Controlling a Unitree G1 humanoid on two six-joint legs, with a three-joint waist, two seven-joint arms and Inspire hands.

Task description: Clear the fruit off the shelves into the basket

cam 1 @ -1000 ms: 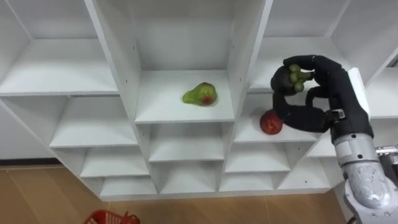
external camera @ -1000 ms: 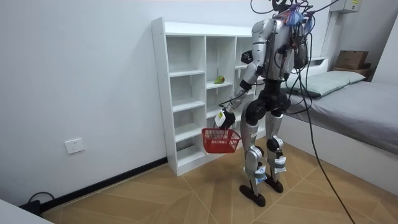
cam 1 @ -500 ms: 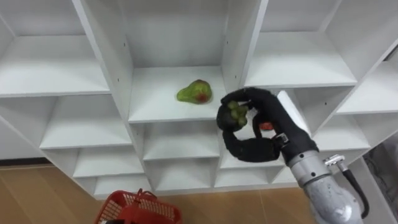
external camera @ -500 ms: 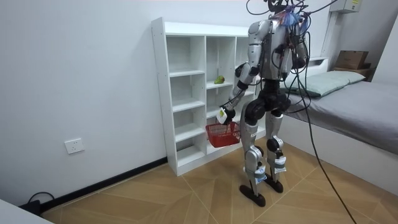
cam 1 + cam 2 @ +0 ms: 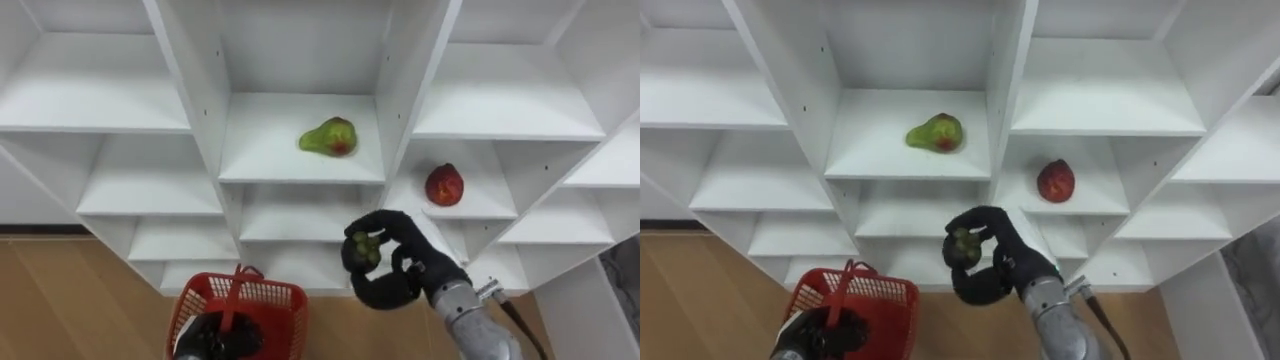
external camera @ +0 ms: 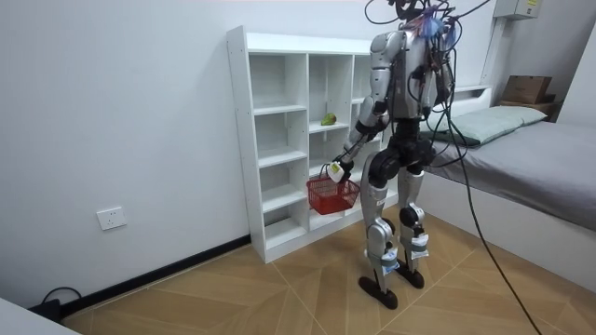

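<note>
The right hand (image 5: 392,280) is curled round a dark round mangosteen with a green cap (image 5: 364,247). The mangosteen sits at the top of the grip, pinched between thumb and fingers, with the palm side turned toward the camera. The hand hangs in front of the white closet (image 5: 190,95), level with its lower shelves. Above the hand and slightly to its left, a green pear (image 5: 328,137) with a red blush lies on its side in the middle compartment, well apart from the fingers. Up and to the hand's right, a red apple (image 5: 444,185) rests in the next compartment over, on a shelf a little lower than the pear's and also clear of the hand. Down and to the hand's left hangs a red basket (image 5: 275,292) with its open top facing up. The mangosteen is near its right rim but outside it. The left hand (image 5: 212,337) is clenched on the basket's handle. In the room view the robot stands upright facing the closet, the basket at thigh height before the lower shelves. A bed (image 6: 549,154) lies behind it at the room view's right.
</note>
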